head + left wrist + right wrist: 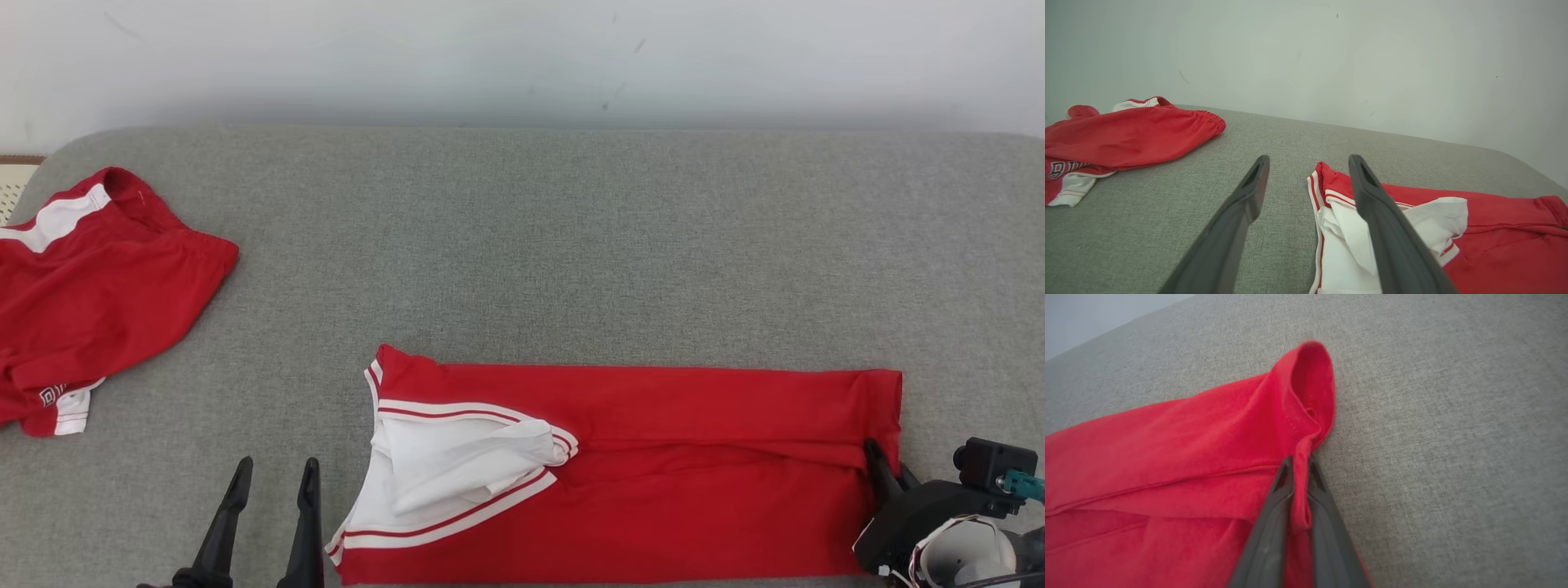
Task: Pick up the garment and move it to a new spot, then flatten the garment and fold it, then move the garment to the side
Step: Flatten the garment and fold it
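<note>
1. Head view, hidden/cut off: the red jersey ran almost to the bottom edge, but its near edge was still visible. The right gripper was mostly masked by its own black wrist body, w/ one fingertip showing at the jersey's right hem. The second red garment was cut by the left edge; type hard to tell. A cream object sat at the far left edge, too little shown to ID.
2. Head view, setting: a grey fabric surface w/ rounded far corners and a pale wall behind. The jersey lay folded into a long band, centre to right, w/ a white red-striped sleeve at its left end. The left gripper was just left of that sleeve, fingers spread, nothing between them.
3. Left wrist view: the left gripper was wide open and empty over the grey fabric surface. One finger overlapped the red jersey sleeve in the pic; contact unclear. The second red garment lay well apart, w/ a gathered edge and its lettering partly hidden.
4. Right wrist view: the right gripper was closed tight, pinching a raised fold at the red jersey edge, just below a corner that stood up in a loop. The jersey ran off left and bottom. The grey fabric surface lay to the right, w/ a blurred sliver of wall top left.
</note>
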Tool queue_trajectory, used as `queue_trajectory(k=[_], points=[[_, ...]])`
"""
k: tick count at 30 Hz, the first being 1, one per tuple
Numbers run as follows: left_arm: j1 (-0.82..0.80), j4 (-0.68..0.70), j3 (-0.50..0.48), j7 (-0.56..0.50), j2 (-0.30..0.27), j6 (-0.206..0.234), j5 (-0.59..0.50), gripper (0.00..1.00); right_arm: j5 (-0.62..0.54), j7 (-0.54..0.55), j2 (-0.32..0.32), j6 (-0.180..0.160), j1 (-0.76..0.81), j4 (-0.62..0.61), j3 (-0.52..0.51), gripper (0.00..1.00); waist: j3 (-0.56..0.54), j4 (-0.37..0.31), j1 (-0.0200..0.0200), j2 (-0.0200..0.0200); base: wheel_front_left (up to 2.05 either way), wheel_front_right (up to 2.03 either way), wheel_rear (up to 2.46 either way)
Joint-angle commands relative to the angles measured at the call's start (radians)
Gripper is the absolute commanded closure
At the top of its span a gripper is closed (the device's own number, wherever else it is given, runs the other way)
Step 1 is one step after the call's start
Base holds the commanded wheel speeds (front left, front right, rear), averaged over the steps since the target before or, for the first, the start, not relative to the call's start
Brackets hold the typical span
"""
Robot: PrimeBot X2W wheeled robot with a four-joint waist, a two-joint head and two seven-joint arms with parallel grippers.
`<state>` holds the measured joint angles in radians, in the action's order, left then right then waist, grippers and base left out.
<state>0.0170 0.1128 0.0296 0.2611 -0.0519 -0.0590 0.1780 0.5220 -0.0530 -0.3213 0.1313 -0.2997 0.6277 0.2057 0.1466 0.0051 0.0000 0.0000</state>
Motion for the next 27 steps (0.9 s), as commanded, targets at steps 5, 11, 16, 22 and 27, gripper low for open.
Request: queue_trajectory(k=[5, 11, 16, 22, 27], points=[[-0.001, 0.004, -0.006, 0.005, 0.001, 0.013, 0.009, 0.00, 0.008, -0.025, -0.051, -0.001, -0.028, 0.012, -0.021, 1.00, -0.001, -0.004, 0.0000, 0.0000, 0.00, 0.00, 0.00], [-0.001, 0.002, -0.010, 0.005, 0.001, 0.017, 0.015, 0.00, -0.021, -0.042, -0.103, -0.001, -0.060, 0.026, -0.074, 1.00, -0.003, -0.008, 0.0000, 0.0000, 0.00, 0.00, 0.00], [0.000, -0.002, -0.017, 0.005, 0.001, 0.024, 0.024, 0.00, -0.009, -0.033, -0.107, -0.001, -0.072, -0.011, -0.081, 1.00, -0.009, -0.016, 0.0000, 0.0000, 0.00, 0.00, 0.00], [0.011, -0.006, -0.027, 0.005, 0.001, 0.029, 0.033, 0.00, 0.032, 0.001, -0.068, -0.001, -0.038, -0.169, -0.035, 1.00, -0.021, -0.033, 0.0000, 0.0000, 0.00, 0.00, 0.00], [0.012, -0.012, -0.025, 0.005, 0.001, 0.024, 0.032, 0.00, 0.092, 0.069, -0.033, -0.001, 0.013, -0.357, 0.012, 1.00, -0.033, -0.041, 0.0000, 0.0000, 0.00, 0.00, 0.00]])
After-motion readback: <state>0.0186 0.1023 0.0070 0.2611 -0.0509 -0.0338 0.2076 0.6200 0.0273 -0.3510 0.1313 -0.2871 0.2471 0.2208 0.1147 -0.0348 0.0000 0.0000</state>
